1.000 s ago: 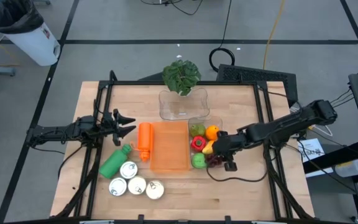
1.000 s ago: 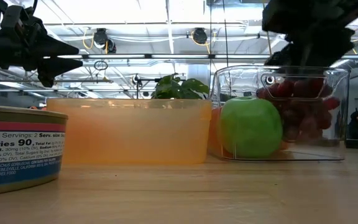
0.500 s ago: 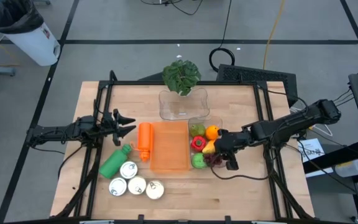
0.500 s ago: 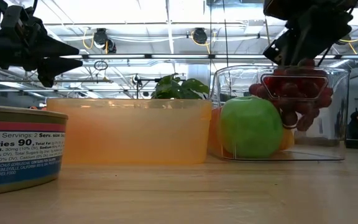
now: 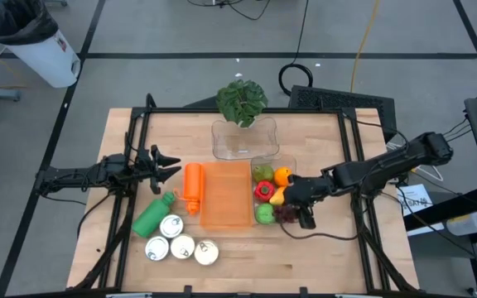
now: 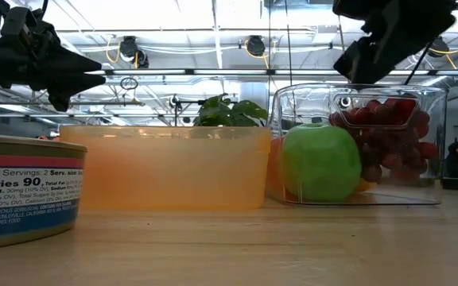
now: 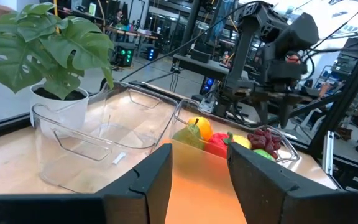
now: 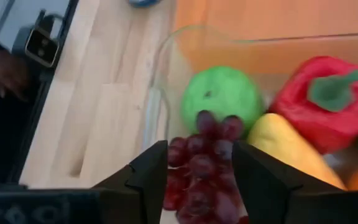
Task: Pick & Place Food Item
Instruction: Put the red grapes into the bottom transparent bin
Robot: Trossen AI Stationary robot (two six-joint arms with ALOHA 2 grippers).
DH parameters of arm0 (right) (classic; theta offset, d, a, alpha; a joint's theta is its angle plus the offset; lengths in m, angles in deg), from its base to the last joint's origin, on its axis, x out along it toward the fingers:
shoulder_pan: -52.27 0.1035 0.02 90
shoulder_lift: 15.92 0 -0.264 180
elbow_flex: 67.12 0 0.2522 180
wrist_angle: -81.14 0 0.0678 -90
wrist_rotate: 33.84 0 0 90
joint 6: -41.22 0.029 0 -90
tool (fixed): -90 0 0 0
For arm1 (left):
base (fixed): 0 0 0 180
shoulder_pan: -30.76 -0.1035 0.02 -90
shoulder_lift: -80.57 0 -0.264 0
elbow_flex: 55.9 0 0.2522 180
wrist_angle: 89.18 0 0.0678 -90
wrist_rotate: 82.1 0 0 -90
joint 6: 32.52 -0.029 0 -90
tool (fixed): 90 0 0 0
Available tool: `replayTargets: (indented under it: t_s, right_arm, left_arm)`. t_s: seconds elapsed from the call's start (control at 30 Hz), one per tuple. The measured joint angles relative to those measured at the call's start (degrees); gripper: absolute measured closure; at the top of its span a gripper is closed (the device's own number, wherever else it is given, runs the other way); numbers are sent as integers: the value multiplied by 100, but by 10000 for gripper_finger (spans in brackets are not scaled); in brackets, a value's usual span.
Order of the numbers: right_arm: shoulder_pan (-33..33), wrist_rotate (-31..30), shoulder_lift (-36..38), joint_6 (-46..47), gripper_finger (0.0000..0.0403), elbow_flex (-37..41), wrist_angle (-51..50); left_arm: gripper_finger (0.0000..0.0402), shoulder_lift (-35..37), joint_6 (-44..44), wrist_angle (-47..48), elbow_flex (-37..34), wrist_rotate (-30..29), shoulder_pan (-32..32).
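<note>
Bright ceiling lamps (image 6: 249,44) wash out the room behind the low view, leaving the arms as dark shapes against the glare. Seen from above, the table (image 5: 321,257) is evenly lit with faint shadows. The right wrist view is soft, the grapes (image 8: 201,168) blurred up close.

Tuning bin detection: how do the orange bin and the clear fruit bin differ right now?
The orange bin is tinted and translucent; the clear fruit bin is colourless. The orange bin looks empty; the clear fruit bin holds a green apple, grapes and other fruit. In the low view, the clear fruit bin stands taller. Both sit side by side on the table.
</note>
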Motion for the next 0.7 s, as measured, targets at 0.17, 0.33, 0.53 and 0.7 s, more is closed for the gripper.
replayTargets:
  t_s: [0.17,0.33,0.53,0.7]
  right_arm:
    - [21,0,-184,-96,279,2,-66]
    - [21,4,-202,-135,363,2,-192]
    - [58,3,-205,-199,390,2,-260]
    - [59,16,-333,-223,401,64,-252]
  left_arm:
    - [224,1,0,-2,0,0,0]
    - [210,-1,0,0,0,0,0]
    - [196,-2,0,0,0,0,-1]
    - [193,0,0,0,0,0,-2]
